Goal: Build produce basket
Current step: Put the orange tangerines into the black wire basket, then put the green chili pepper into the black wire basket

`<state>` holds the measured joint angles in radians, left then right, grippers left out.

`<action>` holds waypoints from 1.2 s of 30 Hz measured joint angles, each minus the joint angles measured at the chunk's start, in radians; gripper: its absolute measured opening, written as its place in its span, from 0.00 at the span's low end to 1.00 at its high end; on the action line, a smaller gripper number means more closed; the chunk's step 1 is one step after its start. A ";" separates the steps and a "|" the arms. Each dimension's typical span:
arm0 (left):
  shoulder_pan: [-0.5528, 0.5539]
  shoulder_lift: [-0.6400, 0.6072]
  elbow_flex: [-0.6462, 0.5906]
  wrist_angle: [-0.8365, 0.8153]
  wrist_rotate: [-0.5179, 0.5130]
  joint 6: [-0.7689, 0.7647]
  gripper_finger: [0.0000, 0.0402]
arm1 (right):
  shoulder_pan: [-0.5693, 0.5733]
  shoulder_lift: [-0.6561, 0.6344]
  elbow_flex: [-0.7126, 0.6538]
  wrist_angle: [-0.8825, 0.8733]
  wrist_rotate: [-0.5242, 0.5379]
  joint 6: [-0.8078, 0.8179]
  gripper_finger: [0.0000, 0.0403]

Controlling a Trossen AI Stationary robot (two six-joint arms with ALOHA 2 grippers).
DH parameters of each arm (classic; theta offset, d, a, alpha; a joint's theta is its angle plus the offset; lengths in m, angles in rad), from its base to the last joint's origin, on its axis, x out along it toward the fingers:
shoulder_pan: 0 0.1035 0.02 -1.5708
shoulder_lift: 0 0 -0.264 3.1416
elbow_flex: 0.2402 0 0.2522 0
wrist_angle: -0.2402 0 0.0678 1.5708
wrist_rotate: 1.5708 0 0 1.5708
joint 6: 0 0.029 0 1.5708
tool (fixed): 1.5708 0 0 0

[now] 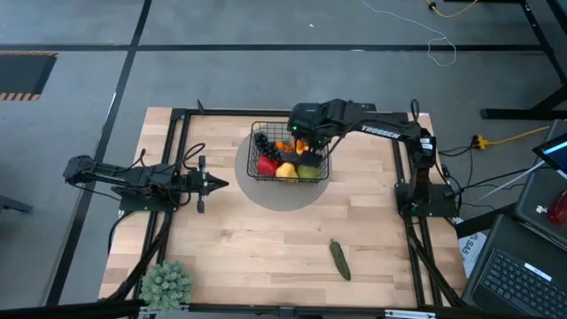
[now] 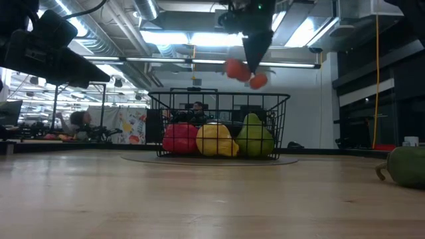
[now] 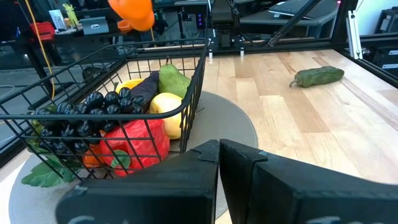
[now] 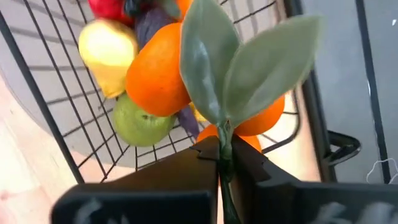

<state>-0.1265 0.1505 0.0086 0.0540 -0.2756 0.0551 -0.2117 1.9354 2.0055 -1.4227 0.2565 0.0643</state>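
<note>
Orange fruits (image 4: pixel 165 78) hang over the basket (image 1: pixel 290 152), right gripper (image 4: pixel 219 149) pinching their half-hidden stem; left gripper (image 3: pixel 219 152) closed.

Table (image 1: pixel 266 239): mat (image 1: pixel 282 192) (under basket (image 1: pixel 291 152)), green pepper (image 1: pixel 340 260), plant (image 1: pixel 166 283).

Right arm stretched from its base at table's right edge, reaching leftward across table. Right gripper (image 1: pixel 304 140) pointing down, hanging high above table surface in low view, fingers (image 4: pixel 249 168) pinched tight on thin green stem. Left arm held level along table's left side, pointing right. Left gripper (image 1: pixel 215 183) well above table surface, fingers (image 3: pixel 245 158) pressed together, nothing between them.
</note>
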 joint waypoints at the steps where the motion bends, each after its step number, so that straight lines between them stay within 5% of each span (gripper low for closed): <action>1: 0.000 0.000 0.000 0.000 0.000 0.000 0.01 | 0.001 0.000 -0.016 0.001 0.001 -0.004 0.04; 20: 0.000 0.000 0.000 0.000 0.000 0.001 0.01 | 0.001 0.000 -0.049 0.126 0.037 0.040 0.07; 31: 0.000 0.000 0.000 0.000 0.000 0.001 0.01 | 0.001 0.000 -0.049 0.150 0.038 0.072 0.38; 36: 0.000 0.000 0.000 0.000 0.000 0.001 0.01 | 0.001 0.000 -0.037 0.094 0.039 0.201 0.45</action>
<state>-0.1265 0.1502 0.0086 0.0536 -0.2760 0.0559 -0.2108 1.9354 1.9682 -1.3287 0.2951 0.2651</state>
